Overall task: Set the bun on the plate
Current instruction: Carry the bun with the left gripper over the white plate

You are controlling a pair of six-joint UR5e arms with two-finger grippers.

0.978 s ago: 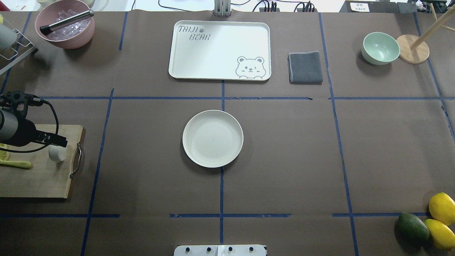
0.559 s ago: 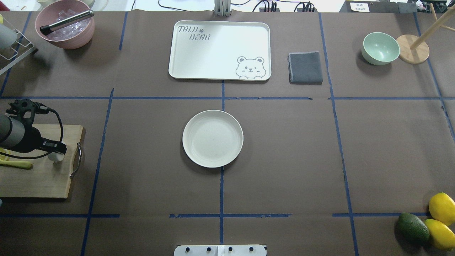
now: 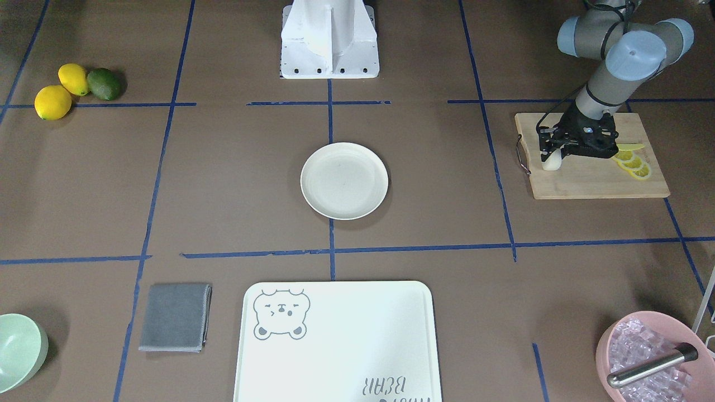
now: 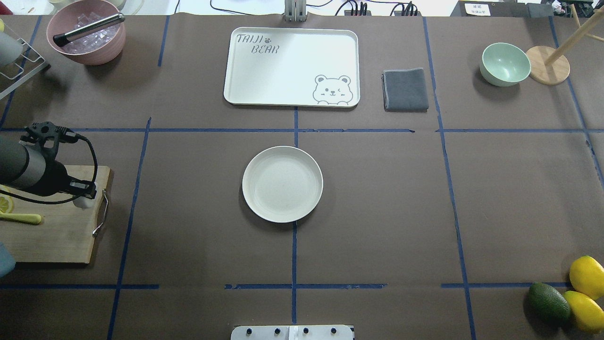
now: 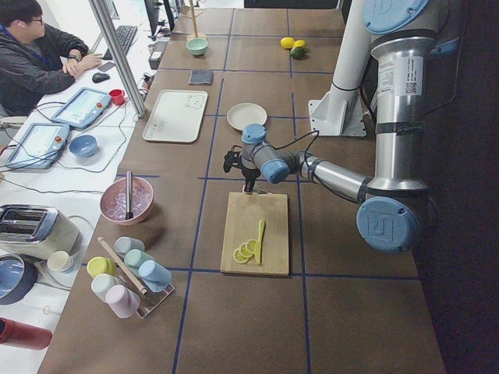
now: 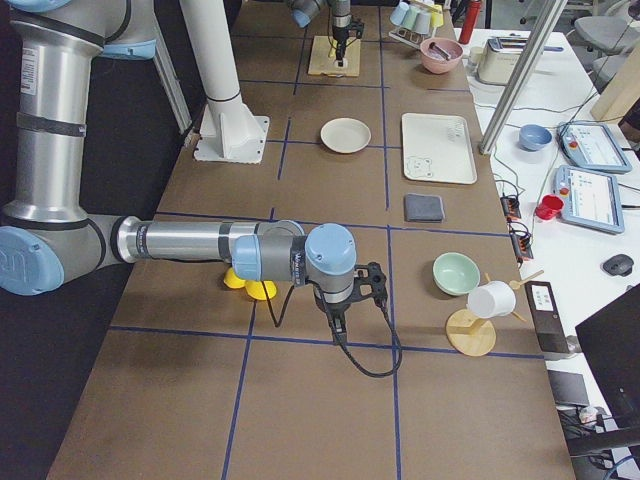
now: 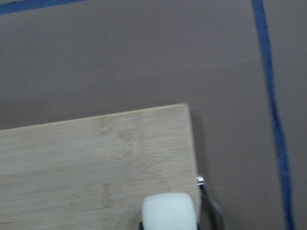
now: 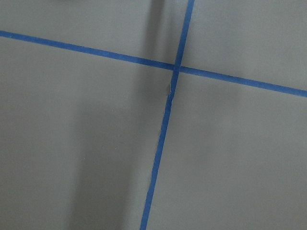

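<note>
The bun (image 3: 551,162) is a small white lump at the handle end of the wooden cutting board (image 3: 592,180). My left gripper (image 3: 551,153) is shut on it from above. In the overhead view the bun (image 4: 85,203) peeks out under the left gripper (image 4: 86,194) near the board's right edge. The left wrist view shows the bun (image 7: 169,211) at the bottom, above the board (image 7: 86,163). The round cream plate (image 4: 282,184) lies bare at the table's middle, well to the right of the bun. My right gripper (image 6: 338,322) hangs over bare table; I cannot tell whether it is open or shut.
Lemon slices (image 3: 634,163) lie on the board's far end. At the back stand the bear-print tray (image 4: 291,66), a grey cloth (image 4: 406,89), a green bowl (image 4: 505,63) and a pink bowl of ice (image 4: 87,33). Lemons and an avocado (image 4: 549,303) sit front right.
My left gripper closed on the bun and has shifted right toward the board's handle edge with the bun in it. The plate has not moved.
</note>
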